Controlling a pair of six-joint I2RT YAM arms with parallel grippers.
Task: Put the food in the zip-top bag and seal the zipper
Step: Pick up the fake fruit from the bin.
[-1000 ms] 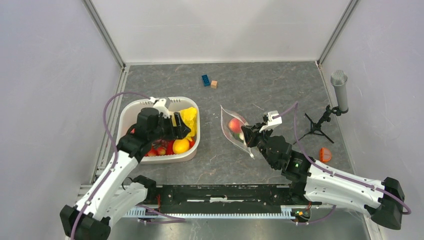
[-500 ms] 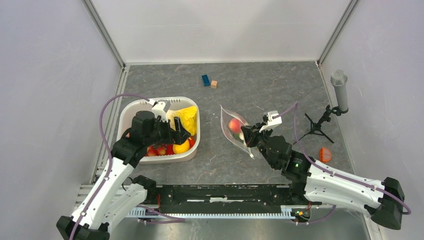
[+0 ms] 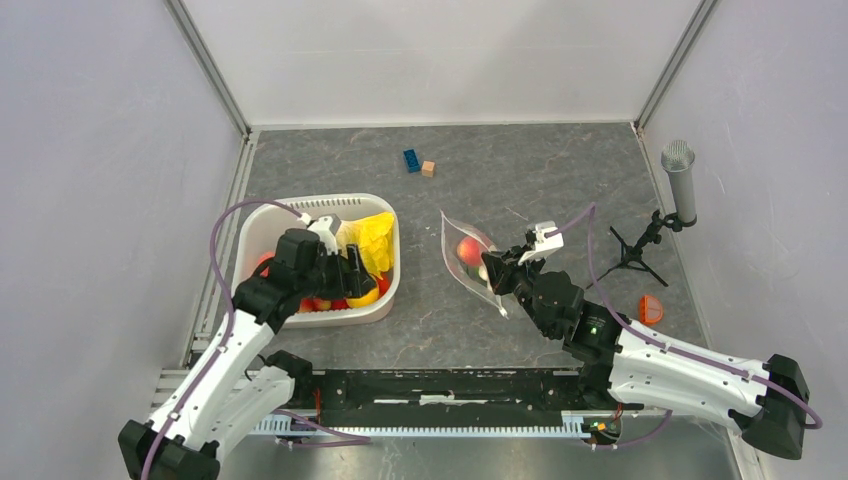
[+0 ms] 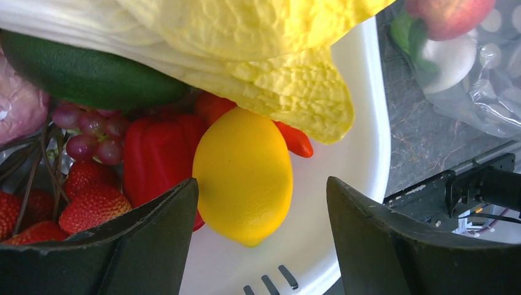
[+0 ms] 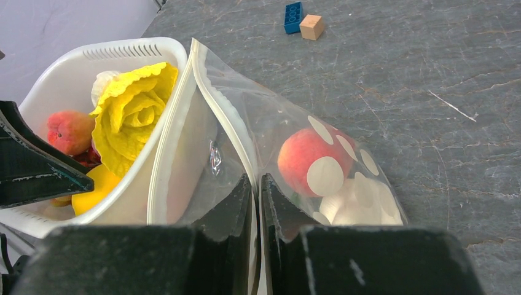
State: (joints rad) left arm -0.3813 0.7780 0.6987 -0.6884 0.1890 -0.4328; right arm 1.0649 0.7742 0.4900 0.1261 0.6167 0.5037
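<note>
The dotted clear bag (image 3: 455,235) sits on the tabletop (image 3: 560,180) just right of the basket (image 3: 340,314). Its long axis slants from far-left to near-right and its mouth faces up. A peach (image 5: 305,157) shows inside. The right end effector (image 5: 257,187) pinches the mouth edge. The left end effector (image 4: 261,184) gapes wide over a lemon (image 4: 243,175) in the basket.

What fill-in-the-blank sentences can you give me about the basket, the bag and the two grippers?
The left gripper hangs open over a yellow ____ in the white basket.
The right gripper is ____ on the edge of the zip-top bag.
Inside the bag, a ____ shows behind white dots.
Missing words: lemon; shut; peach.
</note>
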